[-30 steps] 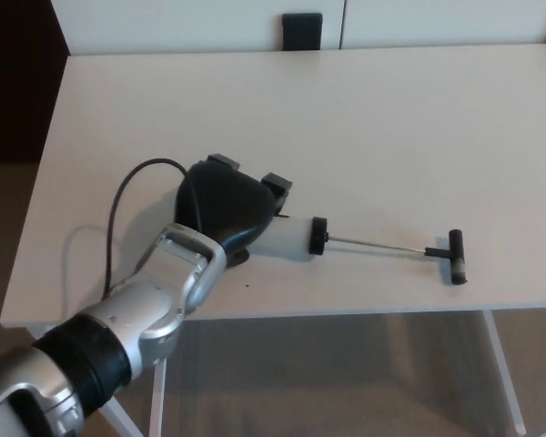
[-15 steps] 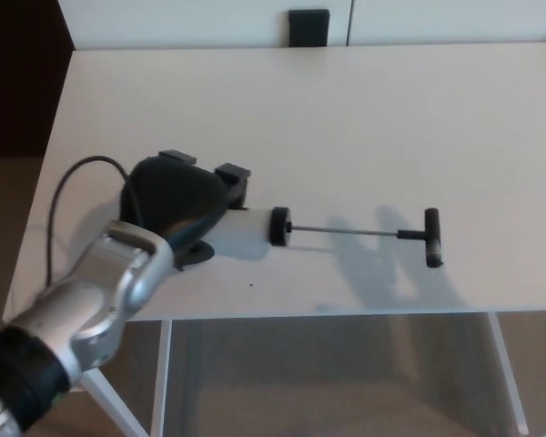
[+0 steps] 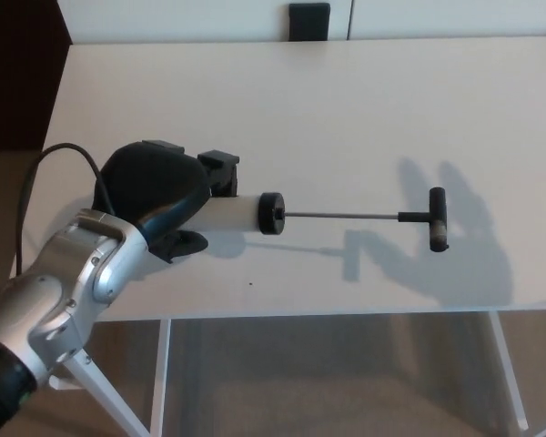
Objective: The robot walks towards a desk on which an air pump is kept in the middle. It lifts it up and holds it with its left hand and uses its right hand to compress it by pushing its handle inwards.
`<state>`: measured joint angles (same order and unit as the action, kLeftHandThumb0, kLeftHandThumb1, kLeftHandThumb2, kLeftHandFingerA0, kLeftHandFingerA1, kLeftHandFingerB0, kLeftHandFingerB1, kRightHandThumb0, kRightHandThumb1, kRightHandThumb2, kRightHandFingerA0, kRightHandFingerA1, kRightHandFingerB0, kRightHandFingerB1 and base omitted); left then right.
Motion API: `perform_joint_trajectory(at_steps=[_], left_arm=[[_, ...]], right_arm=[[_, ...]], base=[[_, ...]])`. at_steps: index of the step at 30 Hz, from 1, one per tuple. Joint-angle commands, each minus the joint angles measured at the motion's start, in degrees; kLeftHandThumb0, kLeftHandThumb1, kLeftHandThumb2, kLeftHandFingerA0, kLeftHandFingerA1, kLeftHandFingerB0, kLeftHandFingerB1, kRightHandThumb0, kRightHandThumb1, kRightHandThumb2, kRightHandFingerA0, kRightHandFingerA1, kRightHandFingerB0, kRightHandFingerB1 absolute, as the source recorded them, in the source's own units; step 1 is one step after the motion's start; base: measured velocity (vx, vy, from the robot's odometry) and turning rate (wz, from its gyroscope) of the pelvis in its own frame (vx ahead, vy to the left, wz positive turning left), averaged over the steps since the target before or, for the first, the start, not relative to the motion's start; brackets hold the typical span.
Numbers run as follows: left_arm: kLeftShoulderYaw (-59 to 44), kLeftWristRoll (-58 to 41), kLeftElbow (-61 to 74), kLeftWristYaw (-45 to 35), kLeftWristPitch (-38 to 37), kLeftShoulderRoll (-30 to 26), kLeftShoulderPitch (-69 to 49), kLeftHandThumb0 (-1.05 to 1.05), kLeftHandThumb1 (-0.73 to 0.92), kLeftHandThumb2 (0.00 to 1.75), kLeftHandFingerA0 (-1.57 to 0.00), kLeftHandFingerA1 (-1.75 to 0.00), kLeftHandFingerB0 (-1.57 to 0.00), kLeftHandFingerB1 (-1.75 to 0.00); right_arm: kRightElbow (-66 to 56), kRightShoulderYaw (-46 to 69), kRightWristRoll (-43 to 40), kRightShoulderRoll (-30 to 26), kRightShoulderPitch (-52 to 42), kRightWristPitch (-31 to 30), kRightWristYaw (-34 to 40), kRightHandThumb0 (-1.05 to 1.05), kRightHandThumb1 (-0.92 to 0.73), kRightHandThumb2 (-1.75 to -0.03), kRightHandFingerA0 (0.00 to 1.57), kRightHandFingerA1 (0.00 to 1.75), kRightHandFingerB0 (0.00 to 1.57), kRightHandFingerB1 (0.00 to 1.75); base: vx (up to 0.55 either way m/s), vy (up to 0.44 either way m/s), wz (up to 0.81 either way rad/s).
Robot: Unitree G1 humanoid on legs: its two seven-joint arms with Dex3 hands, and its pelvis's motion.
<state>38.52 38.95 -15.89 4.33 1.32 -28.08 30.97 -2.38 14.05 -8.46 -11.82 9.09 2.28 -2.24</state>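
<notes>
Since 0.5 s ago the air pump (image 3: 246,210) has lifted a bit further: its shadow now sits clearly apart from it on the worktop (image 3: 346,109), and a larger hand-shaped shadow has come in near the T-handle (image 3: 437,218). The left robot hand (image 3: 159,196) is wrapped round the pump's white barrel end, fingers closed on it, w/ the rod fully extended twd the robot's right. The right robot hand isn't in view; only that shadow hints at sth approaching.

Risks from here, as a judgement:
- Grip sits at the far end of the barrel, so the long rod + handle act as a lever; the pump could sag or twist in the hold.
- A push on the handle not in line w/ the rod could bend it sideways or rotate the barrel instead of compressing.
- If the hold loosens under the push, the barrel may slide thru the fingers and drop back onto the worktop.
</notes>
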Motion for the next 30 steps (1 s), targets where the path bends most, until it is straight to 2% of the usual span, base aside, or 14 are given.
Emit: perform_joint_trajectory(at_steps=[1,2,3,4,5,7,9,17,18,20,21,23,24,30], left_arm=[[-3.06,-2.06,2.52,-4.61,-5.49,-2.32,-2.82,-0.06,0.73,0.55,-0.72,-1.74,-0.49,-1.48],[-3.06,-2.06,2.52,-4.61,-5.49,-2.32,-2.82,-0.06,0.73,0.55,-0.72,-1.74,-0.49,-1.48],[-3.41,-2.15,2.52,-4.90,-5.92,-2.21,-2.79,-0.21,0.61,0.79,-1.03,-1.44,-0.65,-1.19],[-3.71,-2.17,2.54,-5.14,-6.27,-2.12,-2.79,-0.21,0.61,0.79,-1.03,-1.44,-0.65,-1.19],[-4.08,-2.23,2.54,-5.12,-6.61,-2.00,-2.90,-0.21,0.62,0.80,-1.04,-1.44,-0.66,-1.20],[-4.66,-2.26,2.70,-5.34,-6.89,-1.80,-3.14,-0.07,0.81,0.59,-0.75,-1.74,-0.56,-1.48],[-5.26,-2.08,2.86,-5.84,-7.10,-1.58,-3.36,-0.07,0.81,0.59,-0.75,-1.74,-0.56,-1.48],[-5.75,-0.27,4.28,-7.63,-5.54,0.97,-4.49,-0.07,0.76,0.56,-0.72,-1.72,-0.58,-1.45],[-5.79,-0.15,4.31,-7.68,-5.54,1.28,-4.57,-0.24,0.59,0.79,-1.01,-1.43,-0.65,-1.17],[-6.08,0.06,4.30,-7.82,-5.76,1.60,-4.70,-0.24,0.59,0.79,-1.01,-1.43,-0.65,-1.17],[-6.20,0.09,4.21,-7.78,-6.09,1.80,-4.77,-0.14,0.72,0.53,-0.73,-1.73,-0.54,-1.43],[-6.32,0.13,4.15,-7.78,-6.32,1.96,-4.83,-0.14,0.72,0.53,-0.73,-1.73,-0.54,-1.43],[-6.24,0.48,4.14,-7.55,-6.48,2.15,-4.88,-0.13,0.73,0.52,-0.71,-1.73,-0.49,-1.44],[-6.17,1.61,4.17,-7.41,-6.63,2.46,-5.17,-0.12,0.74,0.51,-0.70,-1.73,-0.47,-1.43]], right_arm=[[13.75,-0.92,-8.38,6.80,0.59,-7.91,-5.12,-0.79,-0.92,-0.69,0.00,0.18,0.00,0.20],[13.75,-0.92,-8.38,6.80,0.59,-7.91,-5.12,-0.79,-0.92,-0.69,0.00,0.18,0.00,0.20],[14.35,-1.00,-8.86,7.74,0.38,-8.23,-5.45,-0.78,-0.74,-1.13,0.00,0.23,0.01,0.21],[14.81,-1.01,-9.19,8.36,0.30,-8.46,-5.71,-0.78,-0.74,-1.13,0.00,0.23,0.01,0.21],[15.00,-1.15,-9.51,9.12,0.28,-8.83,-5.78,-0.76,-0.92,-0.72,0.01,0.18,0.03,0.20],[15.05,-1.80,-9.45,10.34,0.32,-9.16,-5.72,-0.77,-0.76,-1.12,0.00,0.24,0.04,0.22],[14.96,-2.36,-9.09,11.08,0.42,-9.28,-5.68,-0.77,-0.76,-1.12,0.00,0.24,0.04,0.22],[13.53,-5.07,-8.59,13.65,-1.12,-8.53,-6.85,-0.75,-0.92,-0.69,0.01,0.17,0.01,0.19],[13.24,-5.35,-8.69,14.05,-1.30,-8.51,-6.81,-0.74,-0.92,-0.71,0.00,0.18,0.01,0.20],[12.87,-5.58,-8.72,14.43,-1.45,-8.53,-6.73,-0.74,-0.92,-0.71,0.00,0.18,0.01,0.20],[12.41,-5.74,-8.87,14.65,-1.71,-8.60,-6.89,-0.74,-0.92,-0.71,0.00,0.18,0.00,0.21],[12.09,-5.83,-8.98,14.76,-1.90,-8.67,-7.02,-0.74,-0.92,-0.71,0.00,0.18,0.00,0.21],[11.32,-5.74,-9.65,15.20,-2.16,-8.88,-7.15,-0.75,-0.77,-1.13,0.00,0.25,0.02,0.22],[8.36,-5.51,-11.13,16.29,-2.97,-9.44,-7.29,-0.75,-0.76,-1.13,0.00,0.27,0.06,0.24]], base=[[0.00,0.000,0.00],[0.00,0.000,0.00],[0.00,0.000,0.00],[0.00,0.000,0.00],[0.00,0.000,0.00],[0.00,0.000,0.00],[0.00,0.000,0.00],[0.00,0.000,0.00],[0.00,0.000,0.00],[0.00,0.000,0.00],[0.00,0.000,0.00],[0.00,0.000,0.00],[0.00,0.000,0.00],[0.00,0.000,0.00]])
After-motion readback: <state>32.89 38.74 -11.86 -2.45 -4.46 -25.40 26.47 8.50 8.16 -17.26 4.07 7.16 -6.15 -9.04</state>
